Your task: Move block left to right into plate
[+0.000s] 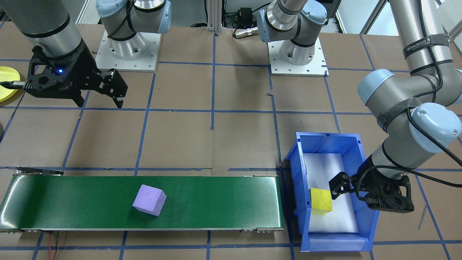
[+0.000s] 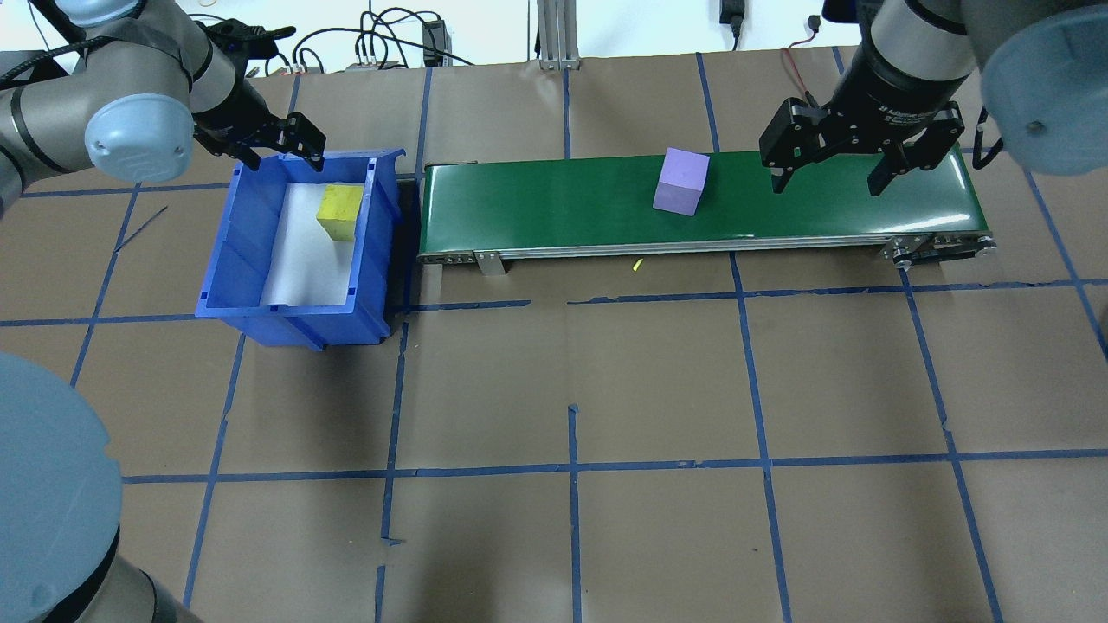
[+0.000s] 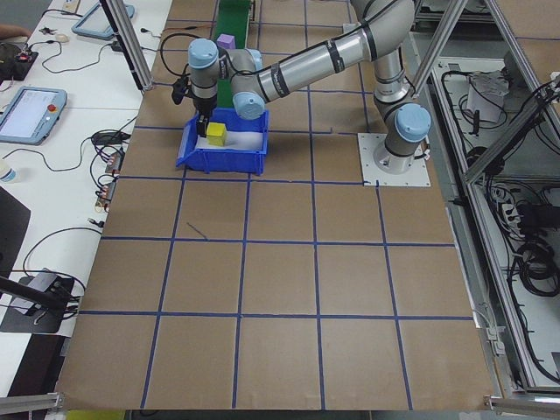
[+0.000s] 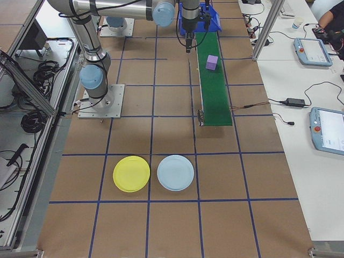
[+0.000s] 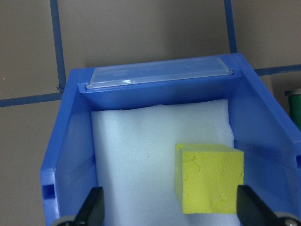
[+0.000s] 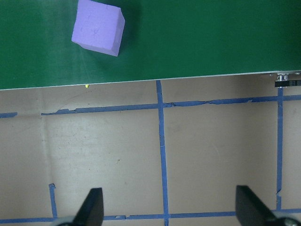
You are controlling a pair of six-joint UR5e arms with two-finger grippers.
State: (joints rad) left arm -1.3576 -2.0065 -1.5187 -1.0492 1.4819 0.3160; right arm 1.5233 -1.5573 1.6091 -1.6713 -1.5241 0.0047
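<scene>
A purple block (image 1: 149, 200) lies on the green conveyor belt (image 1: 216, 202), around its middle. A yellow block (image 1: 321, 200) rests on white foam inside the blue bin (image 1: 299, 159) beside the belt's end. My left gripper (image 2: 286, 160) hangs open over the bin, just above the yellow block (image 5: 209, 179), holding nothing. My right gripper (image 2: 831, 177) is open and empty above the table behind the belt, apart from the purple block (image 6: 98, 27). The yellow plate (image 4: 131, 173) lies on the table past the belt's other end; only its edge (image 1: 7, 88) shows in the front-facing view.
A light-blue plate (image 4: 175, 172) lies right beside the yellow one. The two arm bases (image 1: 126, 50) stand on white mounting plates behind the belt. Brown table paper with blue tape lines (image 2: 571, 467) covers the table.
</scene>
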